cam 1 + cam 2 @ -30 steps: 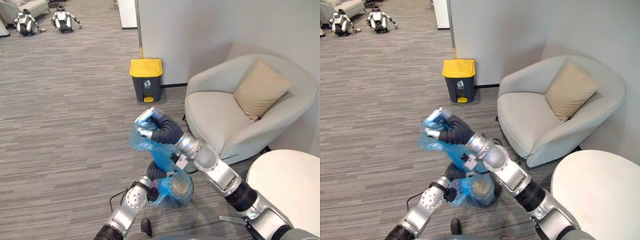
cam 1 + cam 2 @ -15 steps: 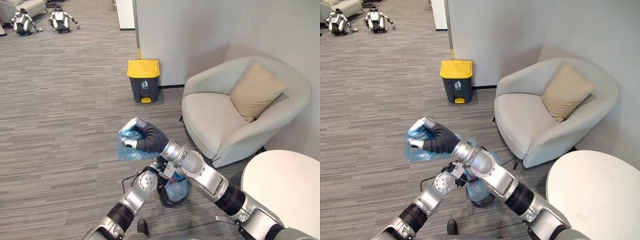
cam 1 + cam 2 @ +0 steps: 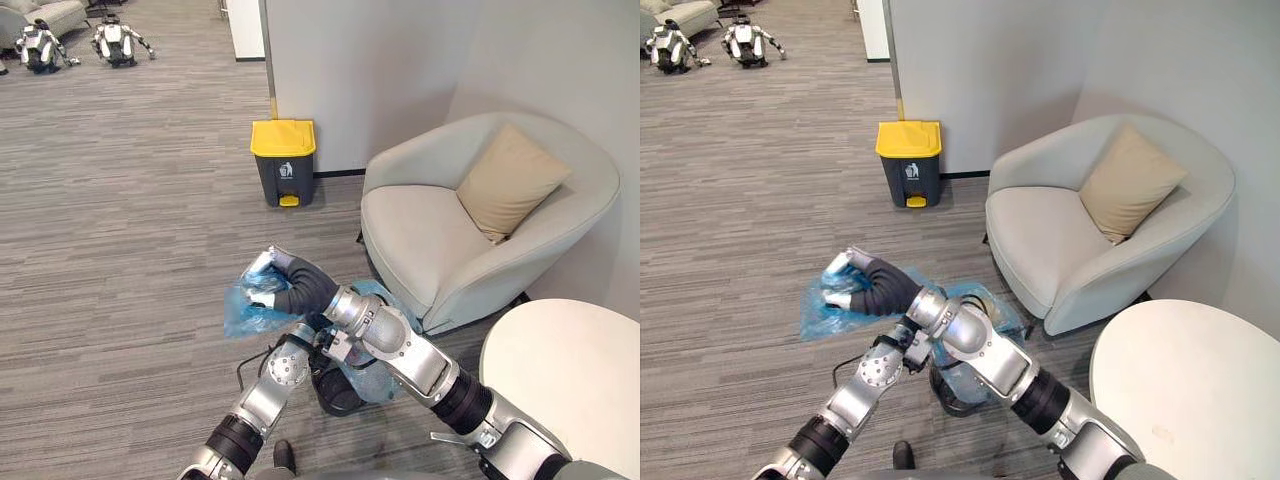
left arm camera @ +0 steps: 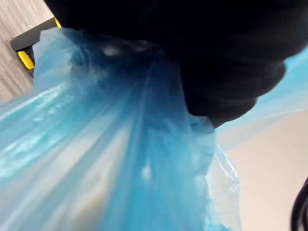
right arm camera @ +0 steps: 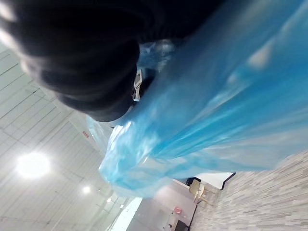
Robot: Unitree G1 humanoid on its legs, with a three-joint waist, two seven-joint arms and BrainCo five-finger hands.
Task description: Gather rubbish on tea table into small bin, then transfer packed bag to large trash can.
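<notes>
Now: right hand [image 3: 268, 282] clenched on mouth of blue bag [image 3: 243, 312], far-left of small bin [image 3: 335, 398]; bag's length runs from bin out to that hand. Left hand [image 3: 300, 342] beside bin under film, closed on bag. Yellow-lidded trash can [image 3: 283, 160] lies far beyond right hand, well apart.

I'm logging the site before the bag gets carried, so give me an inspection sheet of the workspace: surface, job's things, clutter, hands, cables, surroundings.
Surface: white round tea table, partly in view at the robot's right; grey carpet floor.
Job's things: blue bag runs from the right hand down to the small black bin on the floor; large trash can, yellow lid shut, by the wall.
Clutter: nothing seen.
Hands: right hand curled round the bag's top; left hand low by the bin, closed on the bag.
Cables: thin black one by the left wrist.
Surroundings: armchair with tan cushion; two robots far off.
</notes>
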